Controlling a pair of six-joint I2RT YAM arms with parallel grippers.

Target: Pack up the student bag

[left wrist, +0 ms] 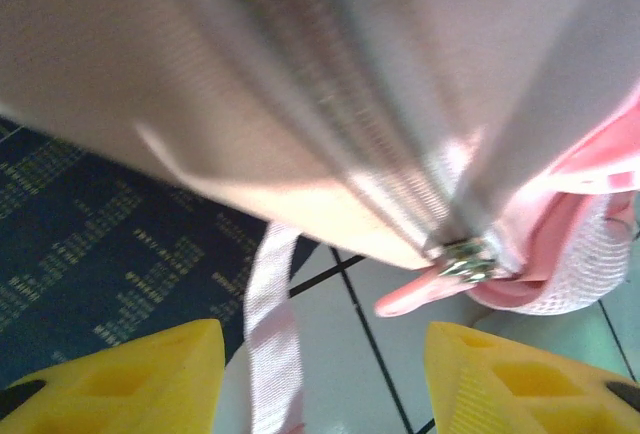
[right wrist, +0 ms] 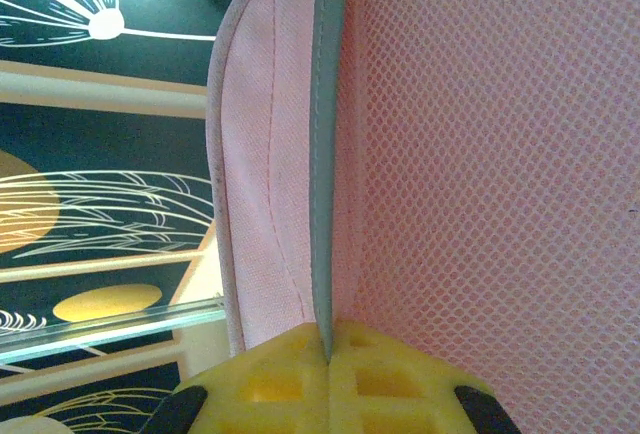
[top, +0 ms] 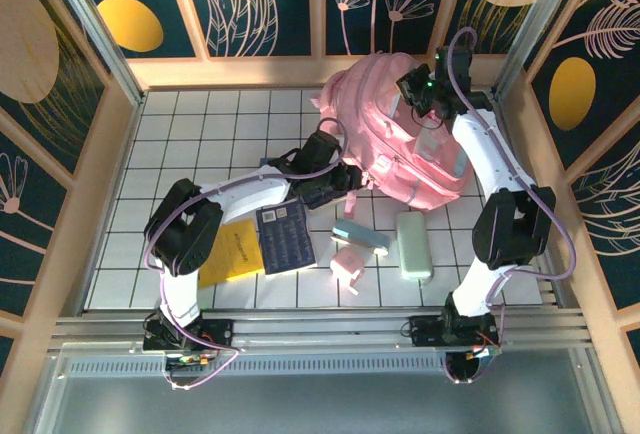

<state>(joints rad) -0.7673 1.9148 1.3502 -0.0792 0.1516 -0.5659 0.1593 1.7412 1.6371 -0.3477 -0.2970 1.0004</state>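
The student bag (top: 395, 144), a large pink backpack, lies at the back right of the tiled table. My left gripper (top: 347, 180) is at its lower left edge. In the left wrist view the left gripper (left wrist: 325, 384) is open, its yellow fingers (left wrist: 140, 379) spread. A loose pink strap (left wrist: 270, 324) hangs between them, and the metal zipper slider (left wrist: 465, 259) with its pink pull tab sits just ahead. My right gripper (top: 425, 89) is at the bag's top right. There the right gripper (right wrist: 328, 354) is shut on the grey trim (right wrist: 325, 154) next to pink mesh.
In front of the bag lie a dark blue notebook (top: 283, 237), a yellow booklet (top: 232, 252), a pale blue case (top: 360, 237), a small pink box (top: 350, 264) and a mint green case (top: 413, 244). Wooden walls fence the table.
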